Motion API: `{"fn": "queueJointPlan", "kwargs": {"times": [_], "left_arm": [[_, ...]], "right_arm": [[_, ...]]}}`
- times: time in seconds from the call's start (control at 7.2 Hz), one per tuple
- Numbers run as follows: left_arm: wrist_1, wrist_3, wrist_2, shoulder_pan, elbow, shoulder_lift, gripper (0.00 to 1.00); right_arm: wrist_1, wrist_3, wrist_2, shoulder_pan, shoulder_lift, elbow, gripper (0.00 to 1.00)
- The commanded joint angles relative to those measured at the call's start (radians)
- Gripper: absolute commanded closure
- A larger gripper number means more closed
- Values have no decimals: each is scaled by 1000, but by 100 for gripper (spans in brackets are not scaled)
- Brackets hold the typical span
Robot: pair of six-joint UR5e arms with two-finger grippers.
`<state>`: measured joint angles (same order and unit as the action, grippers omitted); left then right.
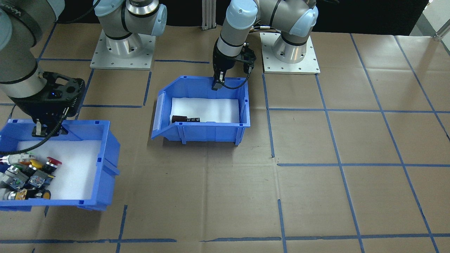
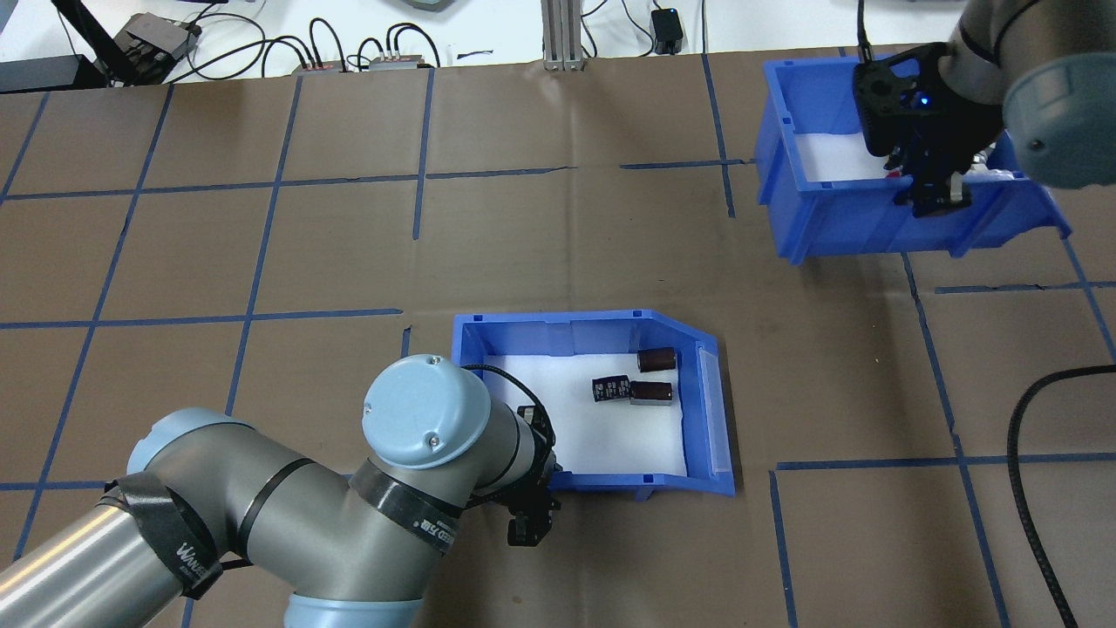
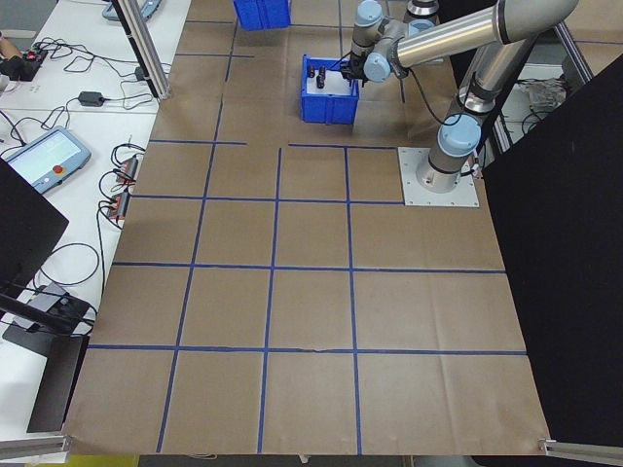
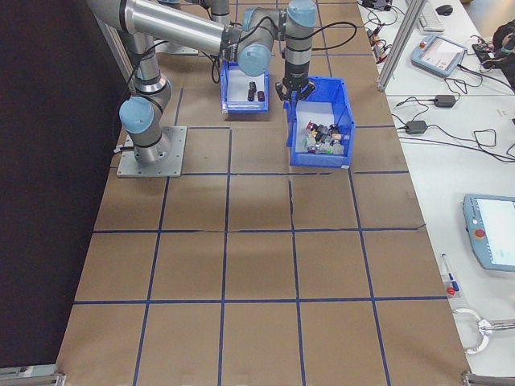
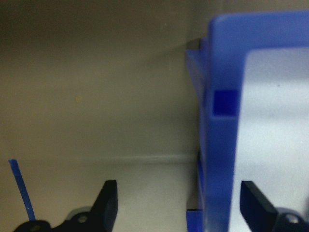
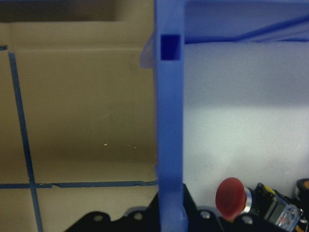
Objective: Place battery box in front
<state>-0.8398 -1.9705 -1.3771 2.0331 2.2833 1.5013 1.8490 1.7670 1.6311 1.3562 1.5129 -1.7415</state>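
left gripper (image 5: pixel 176 203) astride battery box (image 5: pixel 219 145) wall

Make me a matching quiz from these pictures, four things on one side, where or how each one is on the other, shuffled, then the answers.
Things:
1. battery box
2. switch bin
3. left gripper
4. red push-button

Places or states:
A. open, straddling a blue wall
B. lying on white liner beside other switches
C. holds only a few dark cylinders
D. its wall is clamped by the right gripper

Pairs: 1-C, 2-D, 3-A, 4-B
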Motion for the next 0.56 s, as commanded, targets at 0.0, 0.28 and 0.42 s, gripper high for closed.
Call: {"fn": "queueJointPlan", "kwargs": {"times": [0.0,0.28,0.42], "left_arm": [[13,43,-114,-1,-33,-13,100],[-14,151,-138,-74,-73,-29,100],[-47,178,-126,-168,-97,-30,100]], "right_arm": [[95,93,-40,-93,139,-215,100],[166,163,-36,-121,207,-318,100],[167,163,-33,-118,207,-322,100]]}}
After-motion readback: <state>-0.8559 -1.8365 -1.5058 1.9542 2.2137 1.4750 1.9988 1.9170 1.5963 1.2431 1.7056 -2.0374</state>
